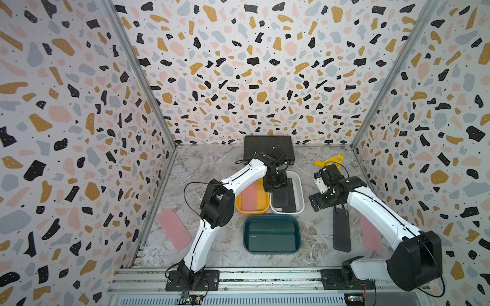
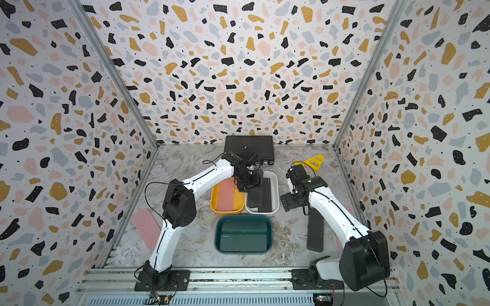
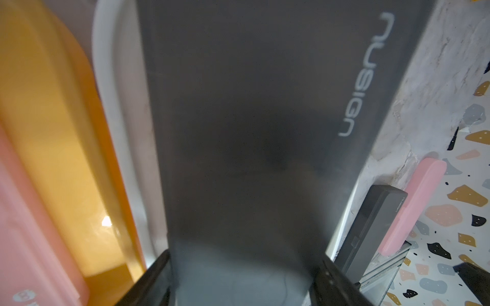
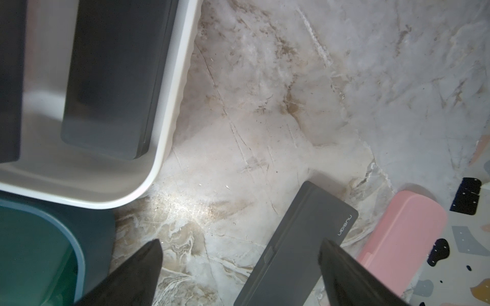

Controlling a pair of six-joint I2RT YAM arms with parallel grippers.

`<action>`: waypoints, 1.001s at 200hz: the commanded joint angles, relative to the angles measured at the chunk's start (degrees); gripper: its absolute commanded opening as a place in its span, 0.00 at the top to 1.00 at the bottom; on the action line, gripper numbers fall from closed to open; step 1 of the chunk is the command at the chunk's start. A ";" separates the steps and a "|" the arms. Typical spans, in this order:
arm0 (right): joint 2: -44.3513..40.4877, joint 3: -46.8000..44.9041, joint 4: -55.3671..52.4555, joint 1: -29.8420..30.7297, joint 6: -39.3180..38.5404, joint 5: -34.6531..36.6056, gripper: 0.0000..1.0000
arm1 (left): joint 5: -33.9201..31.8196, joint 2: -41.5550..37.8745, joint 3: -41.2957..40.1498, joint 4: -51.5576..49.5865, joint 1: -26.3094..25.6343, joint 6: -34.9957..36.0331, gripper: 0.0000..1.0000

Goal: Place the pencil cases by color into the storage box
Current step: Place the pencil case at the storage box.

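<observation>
The left claw (image 1: pixel 275 185) is clamped on a black pencil case (image 3: pixel 252 132), gripping it by one end. It hangs right over the white tub (image 1: pixel 301 185), with the case's far end down inside the rim; can't tell if it touches the bottom. Another black case (image 1: pixel 291 197) already lies flat in that tub, just beside the held one.

Next door, the yellow tub (image 1: pixel 239 206) has a pink case (image 1: pixel 249 197) in it. The dark green tub (image 1: pixel 245 233), nearer the arm bases, holds green cases (image 1: pixel 271 238).

The right claw (image 4: pixel 238 243) hangs wide with nothing in it, above the marble table (image 4: pixel 265 106). A loose black case (image 4: pixel 291 251) lies flat partly under it, and a loose pink case (image 4: pixel 403 227) sits just beside that one. A third pink case (image 1: pixel 173 229) lies on the left side of the table, well apart from the tubs.
</observation>
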 commanded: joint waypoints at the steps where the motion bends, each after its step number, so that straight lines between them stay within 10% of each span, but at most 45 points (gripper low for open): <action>1: -1.16 -0.31 -1.37 -0.26 0.29 -0.75 0.03 | -0.47 0.77 2.29 0.22 -0.25 -0.44 0.45; 200: -0.13 -0.92 -0.47 -0.46 -0.31 -1.50 0.03 | -3.88 7.04 6.68 -3.08 -0.27 -1.06 0.29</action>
